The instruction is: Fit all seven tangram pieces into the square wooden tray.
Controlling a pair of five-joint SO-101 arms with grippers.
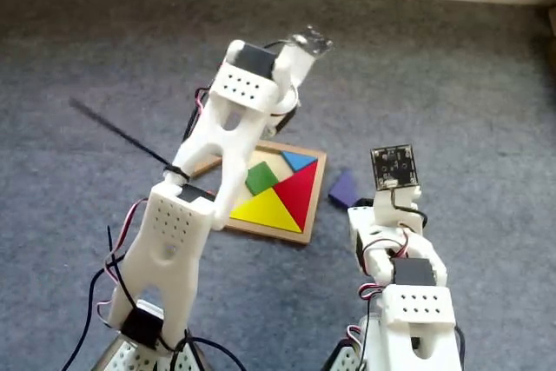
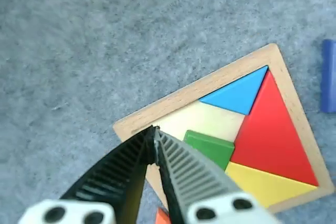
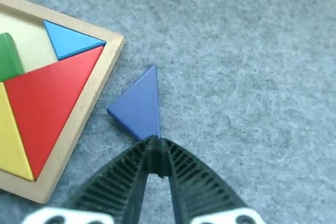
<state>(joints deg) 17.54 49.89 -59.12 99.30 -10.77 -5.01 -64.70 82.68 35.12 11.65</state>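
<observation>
Beside the tray [image 3: 81,111], a blue triangle [image 3: 139,108] lies near the right hand [image 3: 153,145].

High camera looks down over my bench [image 1: 452,84]; wrist cameras peer close past my fingers [image 2: 184,166], sharing the tray [image 2: 194,90]

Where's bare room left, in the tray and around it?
In the tray, one pale bare patch, bordered by the blue triangle, the green square and the frame below the left gripper. Outside, the carpet beyond the tray's far edge is open. Crowded: the strip between tray and right gripper, where the dark blue triangle lies.
</observation>
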